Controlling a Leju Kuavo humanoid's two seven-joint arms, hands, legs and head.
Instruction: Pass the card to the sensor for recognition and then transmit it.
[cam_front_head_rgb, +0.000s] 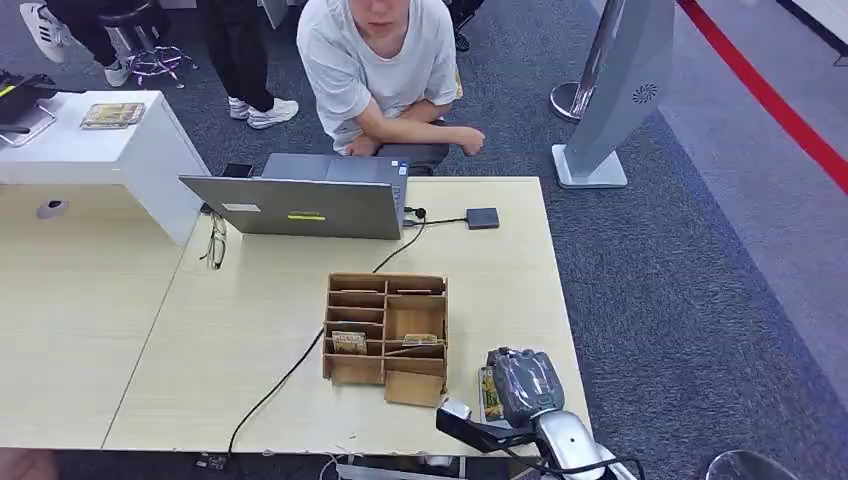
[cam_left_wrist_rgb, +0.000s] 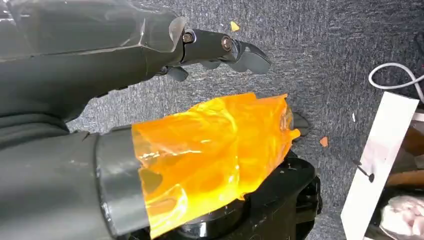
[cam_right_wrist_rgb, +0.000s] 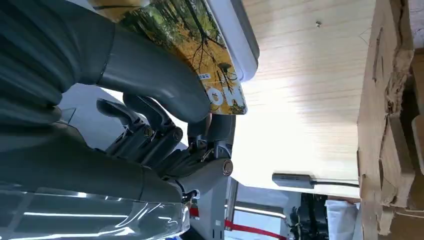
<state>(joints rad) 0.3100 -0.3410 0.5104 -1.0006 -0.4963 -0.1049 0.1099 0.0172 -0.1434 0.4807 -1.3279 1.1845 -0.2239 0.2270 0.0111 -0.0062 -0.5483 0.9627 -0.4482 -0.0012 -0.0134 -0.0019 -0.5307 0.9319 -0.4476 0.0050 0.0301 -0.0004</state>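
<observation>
Item: light wooden table (cam_front_head_rgb: 250, 330), the widest thing before me, on dark grey carpet (cam_front_head_rgb: 680, 300) with a red barrier belt stretched above it far beyond my right hand (cam_front_head_rgb: 525, 385). Item: a person (cam_front_head_rgb: 375, 70) in a pale shirt seated at the far edge, behind a grey laptop (cam_front_head_rgb: 300, 205). Item: a grey angled stand (cam_front_head_rgb: 620, 90) on the carpet, far ahead of my right hand. Item: wooden compartment box (cam_front_head_rgb: 385, 338), just beside my right hand on its inner side; the head view shows small cards in some slots, too small to read. Item: a small dark sensor box (cam_front_head_rgb: 482, 218) on a cable, well ahead of my hand near the laptop. Item: my right hand, low at the near table edge, thumb and fingers closed on the card (cam_right_wrist_rgb: 200, 47); the wrist view shows its autumn-forest print pressed under my thumb against a white-rimmed device (cam_right_wrist_rgb: 235, 37), which the head view mostly hides beneath my hand. Item: my left hand (cam_left_wrist_rgb: 165, 95) hangs over carpet, orange film on the thumb, dark fingers (cam_left_wrist_rgb: 225, 47) extended, nothing held.
</observation>
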